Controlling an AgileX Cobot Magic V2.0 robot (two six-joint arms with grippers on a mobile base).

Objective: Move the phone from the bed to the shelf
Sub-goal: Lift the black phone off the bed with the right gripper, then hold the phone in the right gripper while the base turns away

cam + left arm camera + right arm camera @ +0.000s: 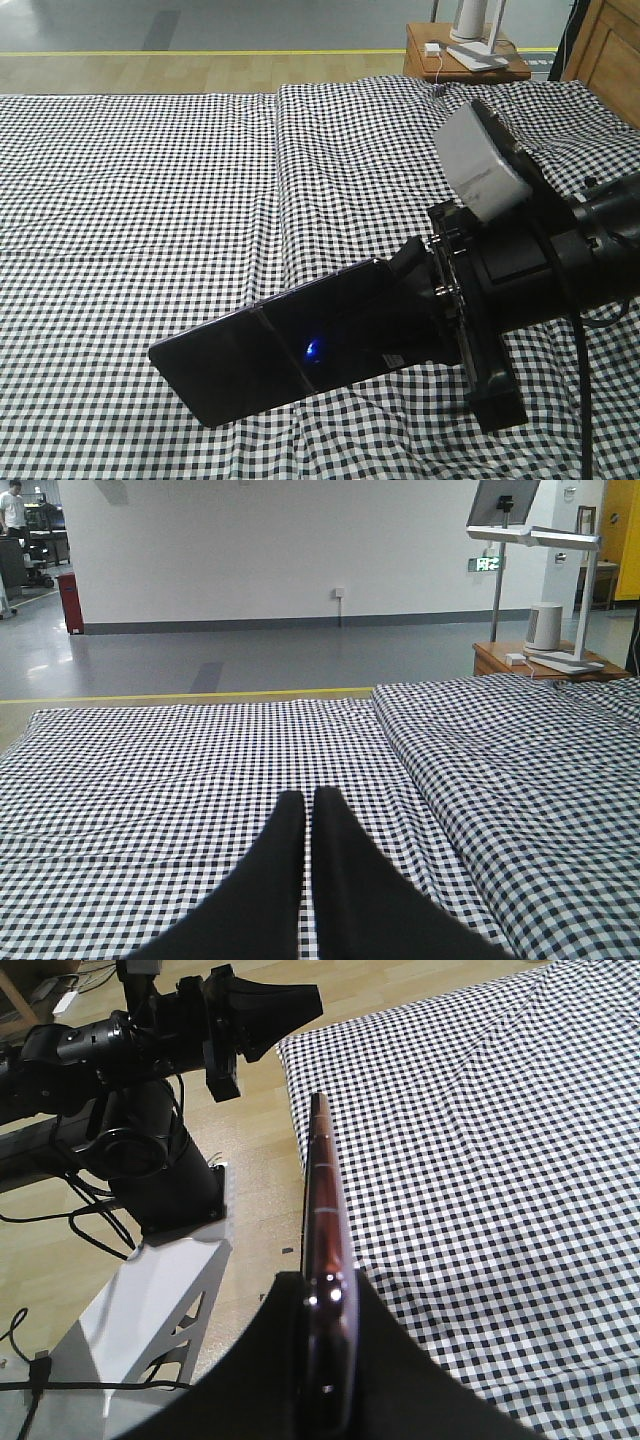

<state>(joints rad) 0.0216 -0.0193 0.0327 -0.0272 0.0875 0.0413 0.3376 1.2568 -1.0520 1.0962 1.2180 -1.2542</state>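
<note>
The phone [290, 345], a glossy black slab with a crease across its middle, hangs tilted just above the bed [150, 180]. My right gripper [405, 275] is shut on its near end. The right wrist view shows the phone [322, 1190] edge-on with its pinkish rim, clamped between the black fingers [400, 1380]. My left gripper [308, 800] is shut with nothing in it and hovers over the checked bed sheet [150, 770]. It also shows as the left gripper [314, 1000] beyond the bed's edge. I cannot tell whether the pale wooden furniture [608, 55] at far right is the shelf.
An orange-brown bedside table [465, 65] with the base of a white stand stands behind the bed. The stand [545, 540] rises over it. A seam fold [278, 180] runs down the sheet. The white robot base [150, 1300] and cables sit on the wood floor beside the bed.
</note>
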